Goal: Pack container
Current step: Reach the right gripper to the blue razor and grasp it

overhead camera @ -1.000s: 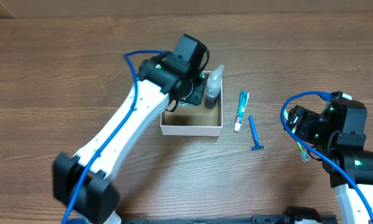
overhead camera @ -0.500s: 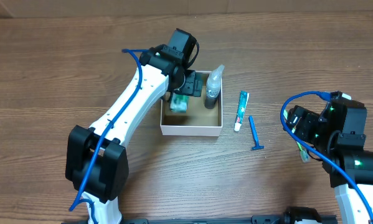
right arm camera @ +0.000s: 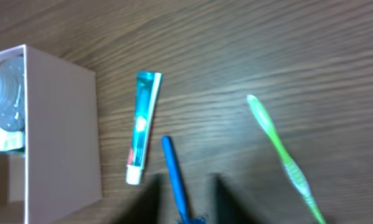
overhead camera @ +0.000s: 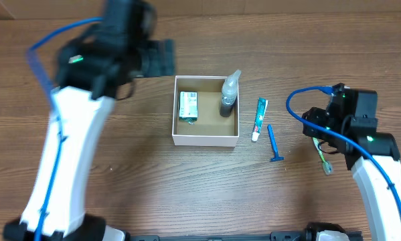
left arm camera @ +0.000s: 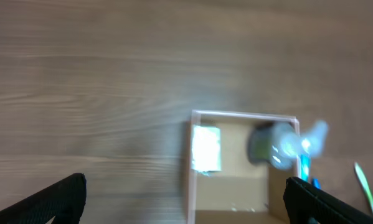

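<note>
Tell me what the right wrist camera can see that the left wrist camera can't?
Only the right wrist view shows the toothpaste tube whole and sharp, and most of the blue razor and green toothbrush; the left wrist view catches just blurry slivers of them at its right edge. Only the left wrist view shows the container's whole brown floor, plus the left gripper with its fingers wide apart. Both show the container, the spray bottle and green packet inside it, and the wooden table.
</note>
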Controlling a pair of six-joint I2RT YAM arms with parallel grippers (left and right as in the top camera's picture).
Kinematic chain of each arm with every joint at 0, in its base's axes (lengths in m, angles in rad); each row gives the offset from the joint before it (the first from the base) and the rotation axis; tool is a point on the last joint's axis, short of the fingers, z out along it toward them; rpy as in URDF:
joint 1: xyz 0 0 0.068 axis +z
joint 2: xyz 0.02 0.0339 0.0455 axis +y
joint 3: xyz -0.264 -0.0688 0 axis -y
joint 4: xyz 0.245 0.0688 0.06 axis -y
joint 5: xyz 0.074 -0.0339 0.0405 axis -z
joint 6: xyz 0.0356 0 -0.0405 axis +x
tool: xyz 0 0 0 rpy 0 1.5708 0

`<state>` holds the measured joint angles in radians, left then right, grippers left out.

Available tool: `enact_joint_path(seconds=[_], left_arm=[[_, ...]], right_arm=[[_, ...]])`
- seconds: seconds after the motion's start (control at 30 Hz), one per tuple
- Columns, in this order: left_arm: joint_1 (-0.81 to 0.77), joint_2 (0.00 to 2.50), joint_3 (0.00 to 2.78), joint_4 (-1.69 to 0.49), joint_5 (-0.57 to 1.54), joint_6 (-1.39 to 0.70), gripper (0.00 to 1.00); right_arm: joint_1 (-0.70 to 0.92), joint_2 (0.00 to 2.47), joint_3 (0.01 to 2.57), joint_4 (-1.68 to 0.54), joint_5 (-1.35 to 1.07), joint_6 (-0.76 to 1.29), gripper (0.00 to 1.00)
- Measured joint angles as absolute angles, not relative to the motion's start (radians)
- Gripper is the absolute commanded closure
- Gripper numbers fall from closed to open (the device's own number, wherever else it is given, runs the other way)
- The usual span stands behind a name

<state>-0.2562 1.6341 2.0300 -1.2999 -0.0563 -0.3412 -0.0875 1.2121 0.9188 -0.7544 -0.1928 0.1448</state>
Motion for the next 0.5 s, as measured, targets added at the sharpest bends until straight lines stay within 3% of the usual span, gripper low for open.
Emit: enact_joint_path(seconds=[0.1,0.13,0.17,0.2,0.23,0.33,0.5], left_arm=[[-0.078,1.565,2.038,-1.35,-0.057,-0.345,0.0],[-0.051,1.565,2.038,-1.363,-0.052,-0.345,0.0],[-0.01,1.568,2.038,-1.384,-0.048,-0.345,0.0],[0.025,1.574,2.038,-1.395,-0.046,-0.345,0.0],[0.05,1.579,2.038,-1.4,-0.044,-0.345,0.0],[0.084,1.581,2.037,-1.414,-0.041,-0.345,0.0],[0.087,1.581,2.037,-1.419,-0.037,-0.345,0.0]], right_arm=[[-0.045,1.298,0.919,-0.711,-0.223,0.129,0.93],[-0.026,1.313,0.919,-0.701,-0.225,0.126,0.88],[0.015,1.342,0.919,-0.686,-0.231,0.12,0.67],[0.049,1.369,0.919,-0.674,-0.232,0.115,0.62],[0.078,1.39,0.919,-0.669,-0.227,0.113,0.47],[0.107,1.43,0.919,-0.666,-0.186,0.138,0.2],[0.105,1.433,0.919,-0.682,-0.125,0.157,0.18]])
